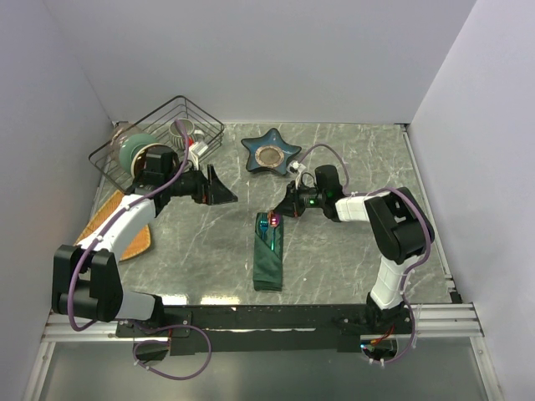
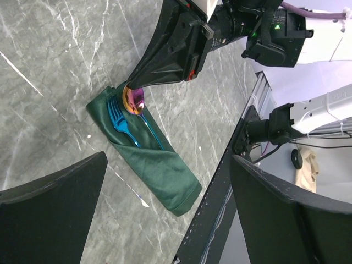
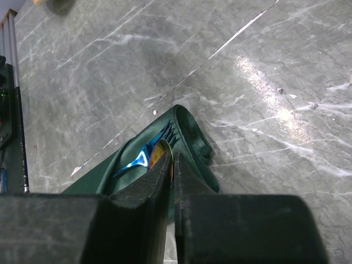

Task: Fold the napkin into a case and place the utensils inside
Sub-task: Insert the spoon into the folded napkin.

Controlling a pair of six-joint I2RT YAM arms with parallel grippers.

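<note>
Reaching down with the right gripper (image 3: 174,157), fingers drawn almost together with only a thin slit between them, tips right at the bowl of the pink-magenta spoon (image 2: 133,102); cannot tell whether pinching that bowl or merely touching it (the dark fingers hide the contact). Resting beside the bright blue fork (image 2: 116,118), both utensils tucked handle-first into the far end of the case (image 1: 269,255), heads sticking out over the green cloth. Lying as a narrow, long, layered rectangle near the middle of the grey marbled table (image 1: 351,259), short end toward the arms' bases. Stretching in from the right side, low and nearly level. Hanging to the left with the left gripper (image 1: 224,188) spread wide, grasping nothing, well apart from the case and pointed toward it. Sitting farther back: a star-shaped blue dish (image 1: 270,154) beyond the case, a wire basket (image 1: 159,138) with crockery at the far left, an orange-tan mat (image 1: 109,221) partly under the left arm.
</note>
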